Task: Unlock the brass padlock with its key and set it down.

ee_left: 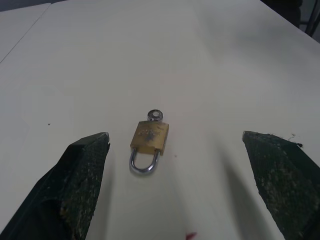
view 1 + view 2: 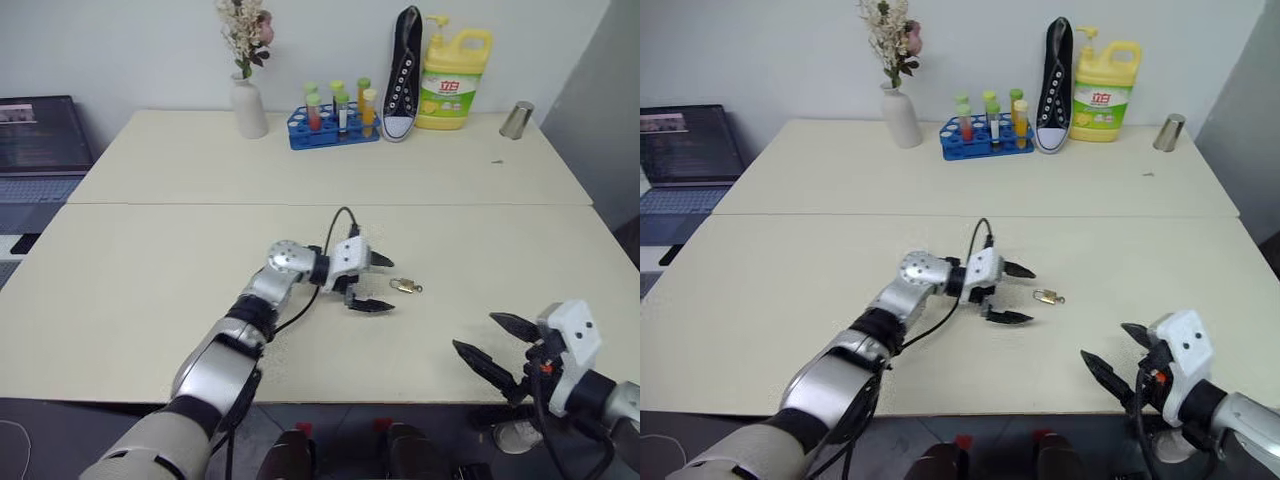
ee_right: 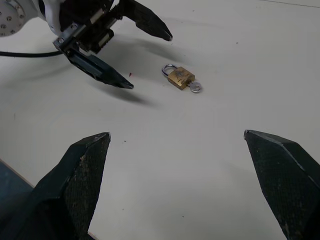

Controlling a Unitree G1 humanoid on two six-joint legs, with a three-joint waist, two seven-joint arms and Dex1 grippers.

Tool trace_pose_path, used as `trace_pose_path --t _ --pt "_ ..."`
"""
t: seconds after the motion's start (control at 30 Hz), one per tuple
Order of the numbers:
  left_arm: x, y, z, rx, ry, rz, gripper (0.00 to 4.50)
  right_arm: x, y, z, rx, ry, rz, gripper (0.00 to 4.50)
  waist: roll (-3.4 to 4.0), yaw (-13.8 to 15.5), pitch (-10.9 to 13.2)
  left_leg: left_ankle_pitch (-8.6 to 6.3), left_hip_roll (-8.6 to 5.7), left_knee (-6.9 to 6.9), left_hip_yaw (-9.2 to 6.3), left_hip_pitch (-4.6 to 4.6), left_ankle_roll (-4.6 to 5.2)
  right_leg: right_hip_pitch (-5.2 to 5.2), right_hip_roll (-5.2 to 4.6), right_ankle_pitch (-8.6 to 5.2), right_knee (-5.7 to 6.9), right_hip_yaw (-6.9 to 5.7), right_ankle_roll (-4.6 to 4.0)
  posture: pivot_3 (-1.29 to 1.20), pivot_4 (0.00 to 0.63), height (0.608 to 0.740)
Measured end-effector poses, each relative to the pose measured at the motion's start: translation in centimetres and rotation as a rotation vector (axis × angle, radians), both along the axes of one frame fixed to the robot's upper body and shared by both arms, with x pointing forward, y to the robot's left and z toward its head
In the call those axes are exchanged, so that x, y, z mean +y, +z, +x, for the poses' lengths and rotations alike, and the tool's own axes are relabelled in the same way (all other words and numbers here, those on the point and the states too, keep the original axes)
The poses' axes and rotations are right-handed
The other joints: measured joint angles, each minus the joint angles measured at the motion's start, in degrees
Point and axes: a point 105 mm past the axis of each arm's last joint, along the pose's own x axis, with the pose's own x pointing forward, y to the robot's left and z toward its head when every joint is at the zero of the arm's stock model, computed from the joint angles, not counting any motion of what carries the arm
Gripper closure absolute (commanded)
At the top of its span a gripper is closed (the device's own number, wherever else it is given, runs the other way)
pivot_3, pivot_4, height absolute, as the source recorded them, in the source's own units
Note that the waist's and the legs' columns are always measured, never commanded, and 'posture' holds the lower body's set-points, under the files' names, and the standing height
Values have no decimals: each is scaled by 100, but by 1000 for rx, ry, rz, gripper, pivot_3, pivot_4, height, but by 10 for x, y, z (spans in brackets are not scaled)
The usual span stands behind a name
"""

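Two pale cream tables (image 2: 150,300) stand pushed together, with a thin seam between the near one and the far one. A light wall is behind them. Along the far edge stand a white vase (image 2: 248,108) with dried flowers, a blue rack (image 2: 332,128) of coloured tubes, a black shoe (image 2: 402,75) upright on its toe, a yellow bottle (image 2: 455,80) and a metal cup (image 2: 516,119). A laptop (image 2: 35,140) is at the far left, cut off by the frame.

The padlock (image 2: 402,286) lies flat on the near table, a little right of centre, with the key (image 1: 155,115) in its bottom end. The shackle looks closed, but this is hard to tell.

The left gripper (image 2: 372,283) is wide open and empty, just left of the padlock, with its fingers pointing at it and not touching. The right gripper (image 2: 495,345) is also wide open and empty, at the near right edge, well apart from the padlock.
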Motion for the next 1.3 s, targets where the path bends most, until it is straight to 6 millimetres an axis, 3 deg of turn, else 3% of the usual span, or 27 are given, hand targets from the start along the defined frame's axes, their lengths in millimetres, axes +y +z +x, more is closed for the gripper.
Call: trace_pose_path --t 0.2,0.47,0.6,0.9,1.17,1.3 --pt "-3 -18 2 53 35 72 0 -5 -5 -6 43 -58 21 12 -2 -72 1 -2 3 0 2 6 4 -2 4 0 8 2 1 0 150 740" --pt "-8 -18 13 82 121 119 0 -4 0 -6 28 -66 17 12 -4 -58 2 -2 1 17 0 2 4 4 3 0 10 0 2 0 150 740" --pt "-10 -19 15 94 140 128 740 -3 -1 -6 34 -71 17 0 -4 -60 2 -2 2 21 0 3 4 7 3 0 10 0 4 0 150 740" --pt "-15 -22 16 83 163 150 3412 0 2 -5 27 -70 17 0 -9 -59 2 -4 1 48 -9 14 7 38 3 4 5 -7 29 0 150 740" --pt "-15 -20 16 54 149 149 3528 3 6 -4 21 -37 6 0 -10 -65 1 -4 2 51 -10 16 7 41 4 -2 5 -6 45 0 150 740" --pt "4 -15 11 5 75 116 3528 7 10 -1 -2 17 -14 0 -9 -88 2 -4 8 47 -11 13 7 30 9 10 6 0 23 0 150 740"
